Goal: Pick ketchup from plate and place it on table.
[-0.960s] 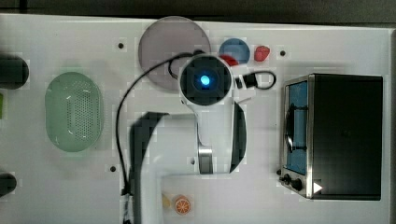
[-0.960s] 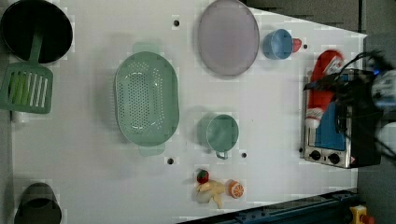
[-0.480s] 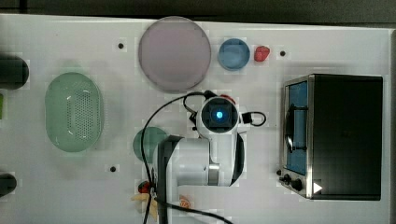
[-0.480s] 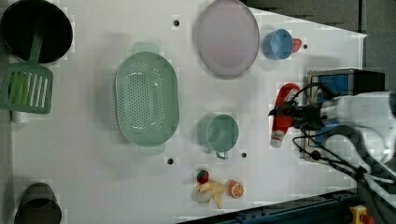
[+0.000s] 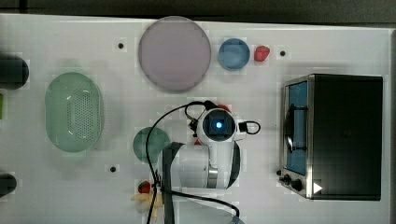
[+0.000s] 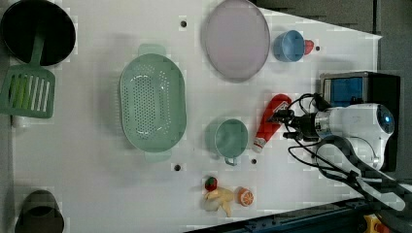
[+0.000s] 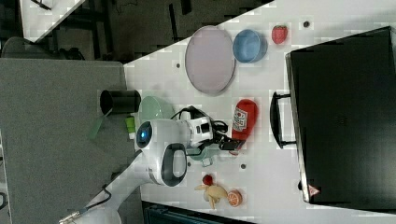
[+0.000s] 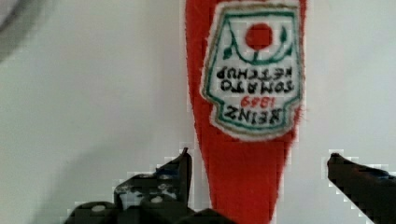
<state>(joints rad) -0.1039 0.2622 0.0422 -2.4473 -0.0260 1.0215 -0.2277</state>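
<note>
The ketchup (image 6: 270, 122) lies flat on the tabletop (image 6: 97, 184), off the plate (image 6: 236, 39) and beside the green cup (image 6: 227, 138). The claw (image 8: 259, 179) stands open astride it, gripping nothing, apparently releasing.

The red ketchup (image 6: 271, 121), white end and white label, lies flat on the white table (image 6: 97, 184), well apart from the bare mauve-grey plate (image 6: 235, 39).

The ketchup (image 6: 270, 121) is seen lying on the white tabletop (image 6: 97, 184), off the plate (image 6: 236, 39), just right of the green cup (image 6: 228, 138) in the left view. The claw (image 6: 283, 122) is held right above it.
</note>
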